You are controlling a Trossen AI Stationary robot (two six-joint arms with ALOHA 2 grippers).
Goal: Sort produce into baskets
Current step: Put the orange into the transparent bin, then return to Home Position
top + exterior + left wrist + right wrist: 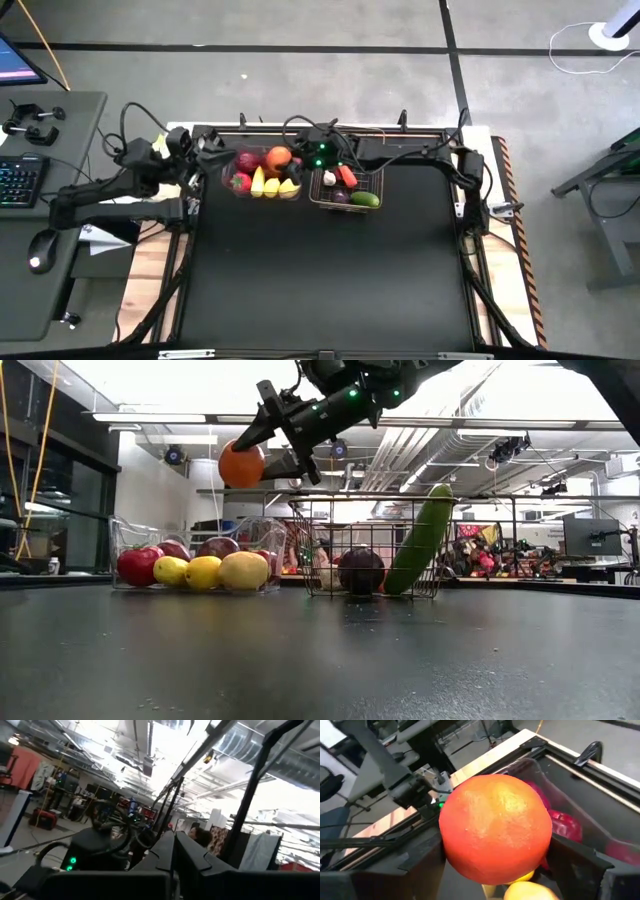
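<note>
My right gripper (284, 160) is letting go of an orange (242, 465) and hangs above the clear plastic bin (125, 545). The bin holds red apples (139, 565), lemons (203, 572) and other yellow fruit (272, 185). The copper wire basket (318, 194) stands right beside it and holds a garlic (329, 178), a carrot (347, 176) and a purple eggplant (362, 570). A green cucumber (421, 540) leans against the basket's wall. My left gripper (213, 157) rests shut at the table's far left, beside the bin, and points nearly level, tipped slightly up. My right gripper is opening, with the orange still between its two fingers (580, 865). The fingers come from the table's right side, slanting down. The orange is lifted clear, above the clear bin and the fruit in it.
Both containers stand at the table's far edge. The black tabletop (320, 280) spreads out in front of them toward the near edge. A desk with a keyboard (20, 180) and a mouse (40, 245) stands left of the table.
</note>
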